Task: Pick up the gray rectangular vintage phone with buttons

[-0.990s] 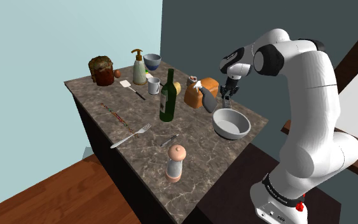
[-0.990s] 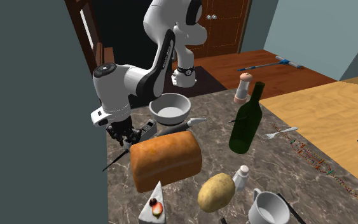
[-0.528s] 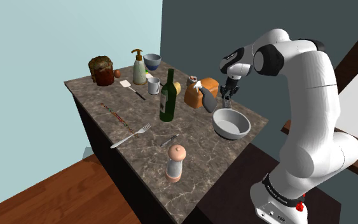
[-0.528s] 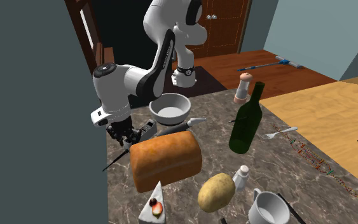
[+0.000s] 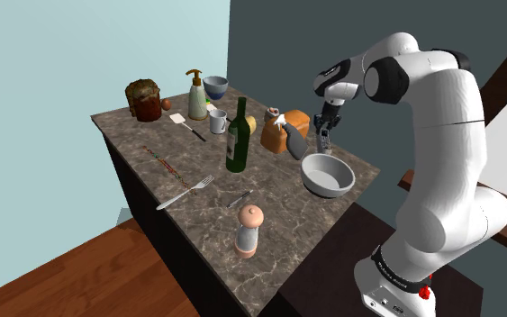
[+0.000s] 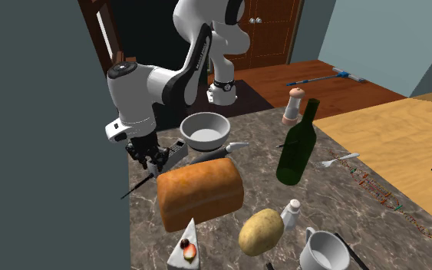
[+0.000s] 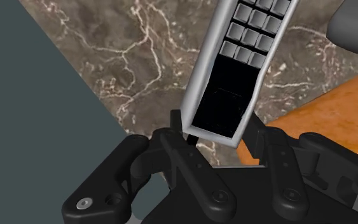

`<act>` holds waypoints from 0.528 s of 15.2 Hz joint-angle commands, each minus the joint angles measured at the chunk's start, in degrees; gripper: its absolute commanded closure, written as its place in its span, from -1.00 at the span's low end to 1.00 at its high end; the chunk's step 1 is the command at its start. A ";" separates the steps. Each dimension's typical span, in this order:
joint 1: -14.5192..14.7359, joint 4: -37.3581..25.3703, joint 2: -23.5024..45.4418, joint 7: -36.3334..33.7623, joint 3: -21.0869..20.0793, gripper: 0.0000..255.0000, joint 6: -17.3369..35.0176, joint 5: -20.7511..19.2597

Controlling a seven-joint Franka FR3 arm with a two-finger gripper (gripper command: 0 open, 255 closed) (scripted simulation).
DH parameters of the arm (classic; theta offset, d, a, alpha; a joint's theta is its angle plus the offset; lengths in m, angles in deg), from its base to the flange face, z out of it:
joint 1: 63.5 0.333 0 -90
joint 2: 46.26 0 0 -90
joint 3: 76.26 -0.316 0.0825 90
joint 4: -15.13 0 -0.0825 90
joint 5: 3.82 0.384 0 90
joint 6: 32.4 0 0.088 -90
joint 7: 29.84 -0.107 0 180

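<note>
1. At the desk's (image 7: 139,57) back edge, between the dark wall (image 7: 37,108) and the bread loaf (image 6: 200,192), the gripper (image 7: 219,127) has its fingers (image 7: 171,149) clamped on the gray phone (image 7: 244,57). They grip it at its dark, button-free end.
2. Slip risk: the fingers hold only that one end, so the long keypad part sticks out unsupported. My judgement is that a quick swing could make the phone pivot or slide out.
3. Collision risk: the loaf sits just beside the phone and the white bowl (image 6: 205,130) is near. A sideways move could knock the protruding end against either, or against the wall.
4. Hard to make out: the phone's far end is cut off in the wrist view. The phone's body covers the spots where the fingers press. From the two exterior views I cannot tell whether its lower end is clear of the desk.
</note>
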 commanded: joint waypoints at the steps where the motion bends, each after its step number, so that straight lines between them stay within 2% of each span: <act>1: 0.04 -0.29 -0.87 -0.09 0.28 1.00 -1.13 -0.33; 8: 0.46 -1.15 -3.39 -0.67 1.01 1.00 -4.41 -1.33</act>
